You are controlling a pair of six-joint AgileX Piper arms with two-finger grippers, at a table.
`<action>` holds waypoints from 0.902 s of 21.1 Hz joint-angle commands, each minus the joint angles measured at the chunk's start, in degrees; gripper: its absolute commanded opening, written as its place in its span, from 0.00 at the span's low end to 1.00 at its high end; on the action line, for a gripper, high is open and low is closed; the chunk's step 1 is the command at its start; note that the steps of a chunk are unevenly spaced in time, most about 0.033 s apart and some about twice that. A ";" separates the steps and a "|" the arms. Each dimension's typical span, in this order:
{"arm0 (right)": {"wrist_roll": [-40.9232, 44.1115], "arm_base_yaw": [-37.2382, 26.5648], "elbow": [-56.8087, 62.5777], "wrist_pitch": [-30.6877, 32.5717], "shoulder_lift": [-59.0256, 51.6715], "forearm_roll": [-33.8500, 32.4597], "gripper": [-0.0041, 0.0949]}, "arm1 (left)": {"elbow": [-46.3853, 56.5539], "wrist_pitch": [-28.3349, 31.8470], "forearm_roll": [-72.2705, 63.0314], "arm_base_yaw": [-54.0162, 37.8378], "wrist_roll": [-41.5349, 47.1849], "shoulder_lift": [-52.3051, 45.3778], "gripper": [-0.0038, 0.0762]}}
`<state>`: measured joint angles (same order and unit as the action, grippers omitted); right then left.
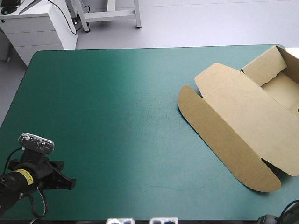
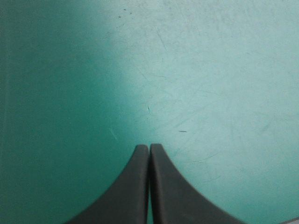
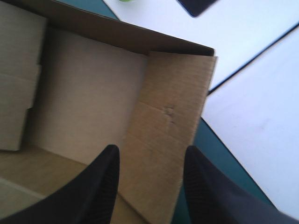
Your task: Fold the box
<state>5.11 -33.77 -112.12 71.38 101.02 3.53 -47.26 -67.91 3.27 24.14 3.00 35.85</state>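
1. High view: open-tray brown cardboard box point(image 1: 243, 116) at right of frame, walls raised at upper right, flat lid's long flap running diagonally toward lower right. Left gripper point(image 1: 69, 183) at lower left, well apart from it across the teal-green table cover point(image 1: 117, 116).
2. Left wrist view: left gripper closed into one pointed arch over bare cover, holding nothing. No box here.
3. Right wrist view: right gripper point(image 3: 152, 149) spread apart and empty, with a raised box wall just ahead between its jaws. The right arm is nearer and probably does the next tuck. This view also shows the tray's inside.

Left claw point(image 2: 149, 147) closed, right claw point(image 3: 152, 153) parted
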 commanded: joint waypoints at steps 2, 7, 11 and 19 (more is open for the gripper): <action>-6.12 0.04 3.03 0.29 -12.93 14.10 0.34 | -0.48 3.39 2.61 0.25 -0.05 -0.30 0.04; -10.45 7.57 15.27 0.29 -28.41 16.81 0.03 | 7.06 9.53 1.59 0.25 -0.05 -7.24 0.04; -15.55 18.53 29.61 0.29 -43.33 16.81 0.03 | 13.55 13.19 1.22 0.25 -0.49 -13.83 0.04; -18.06 22.37 56.90 -5.71 -62.94 16.82 0.03 | 17.57 14.43 1.22 0.25 -1.96 -17.79 0.04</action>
<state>-12.07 -11.62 -60.01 70.73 41.99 19.63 -28.36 -57.67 4.51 24.14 1.03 18.13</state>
